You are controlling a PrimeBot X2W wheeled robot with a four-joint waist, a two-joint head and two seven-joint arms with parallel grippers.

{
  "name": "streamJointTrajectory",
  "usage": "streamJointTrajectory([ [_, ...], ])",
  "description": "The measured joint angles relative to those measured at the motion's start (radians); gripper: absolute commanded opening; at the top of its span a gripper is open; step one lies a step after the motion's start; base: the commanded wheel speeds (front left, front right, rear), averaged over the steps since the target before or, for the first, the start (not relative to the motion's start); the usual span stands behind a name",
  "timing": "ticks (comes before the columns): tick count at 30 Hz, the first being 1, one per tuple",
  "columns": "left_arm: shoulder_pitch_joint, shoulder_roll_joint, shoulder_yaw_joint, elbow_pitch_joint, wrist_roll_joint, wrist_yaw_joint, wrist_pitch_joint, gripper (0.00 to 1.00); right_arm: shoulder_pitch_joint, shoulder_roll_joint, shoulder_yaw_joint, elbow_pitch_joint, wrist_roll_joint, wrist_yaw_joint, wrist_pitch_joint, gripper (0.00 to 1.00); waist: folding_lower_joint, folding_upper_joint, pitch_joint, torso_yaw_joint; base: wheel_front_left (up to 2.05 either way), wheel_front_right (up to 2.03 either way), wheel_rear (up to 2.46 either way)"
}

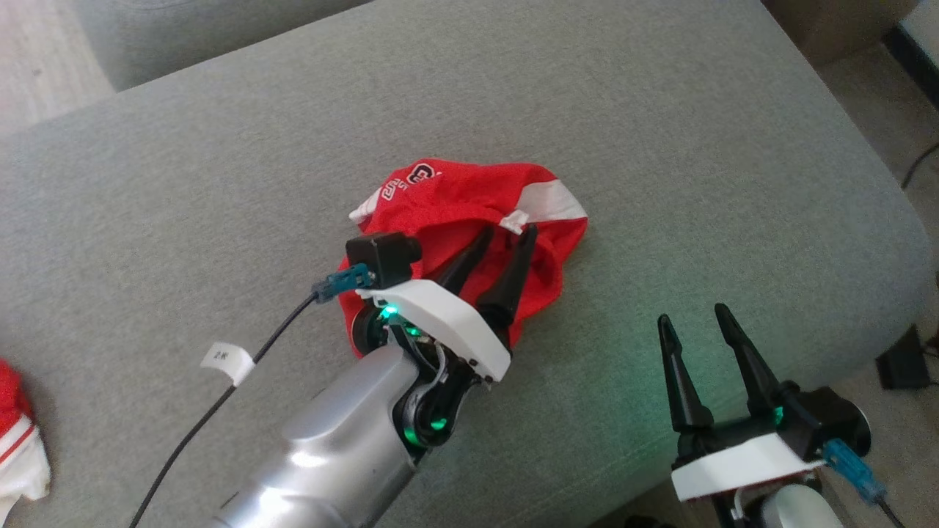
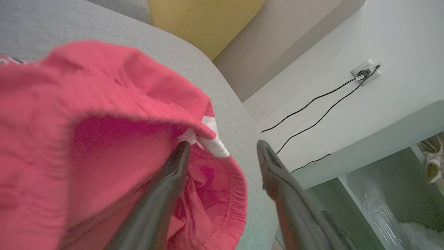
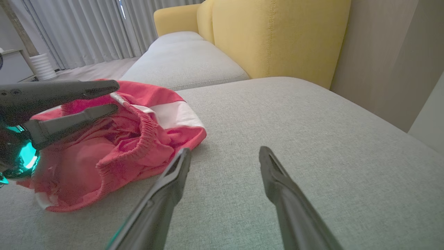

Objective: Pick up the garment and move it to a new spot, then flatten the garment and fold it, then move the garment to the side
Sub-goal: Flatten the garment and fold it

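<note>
One red garment (image 1: 469,209) with white bands, crumpled near the middle of the grey cushion (image 1: 220,183), elastic waistband gaping toward the robot. Left gripper (image 1: 508,233): spread wide, pinching nothing, poised right over the heap. From the left wrist: one finger (image 2: 173,173) at the elastic hem beside a white band, the other past the cloth's edge over bare cushion, so straddling the hem rather than closed round it; actual contact with fabric hard to tell. Lies straight ahead of and beneath the left tool, long axis slanting from near-left to far-right in the head view, roughly in line with the fingers' own pointing direction. Right gripper (image 1: 693,321): spread as well, empty, over bare cushion to the right of the heap, near its corner but apart. Nearer arm, by judgement: left, clearly. Probably calls for a short dip and a squeeze on the waistband fold; risk of snagging a single layer and dragging the rest. Count: two grippers, two fingers each; one garment in play; one more red-and-white cloth (image 1: 18,440) at the left edge of the head view, well apart from the heap; one tagged cable (image 1: 227,363) off the left wrist camera; one yellow backrest (image 3: 277,34) beyond the cushion in the right wrist view.
</note>
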Motion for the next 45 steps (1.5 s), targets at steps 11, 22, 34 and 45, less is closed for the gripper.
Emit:
streamJointTrajectory([
  [11, -0.072, 0.0, -0.055, 0.099, -0.106, 0.018, -0.053, 0.0, -0.012, 0.0, 0.006, 0.0, 0.007, 0.0, 0.0, 1.0, -0.0001, 0.0, 0.011, -0.044, 0.0, 0.0, 0.0],
  [22, -0.197, -0.001, -0.124, 0.114, -0.116, -0.064, -0.038, 0.0, -0.007, 0.0, -0.001, 0.001, 0.007, 0.0, 0.0, 1.0, -0.0001, 0.0, -0.049, -0.018, 0.0, 0.0, 0.0],
  [34, -0.484, 0.102, -0.082, -0.138, -0.099, -0.093, 0.042, 0.0, 0.066, -0.001, 0.006, 0.02, -0.016, 0.0, 0.0, 1.0, -0.0003, 0.0, -0.179, 0.097, 0.0, 0.0, 0.0],
  [45, -0.019, 0.344, -0.244, -0.272, -0.112, -0.062, 0.063, 0.0, 0.078, -0.001, -0.036, 0.013, -0.03, 0.0, 0.0, 1.0, -0.0003, 0.0, -0.215, 0.287, 0.0, 0.0, 0.0],
])
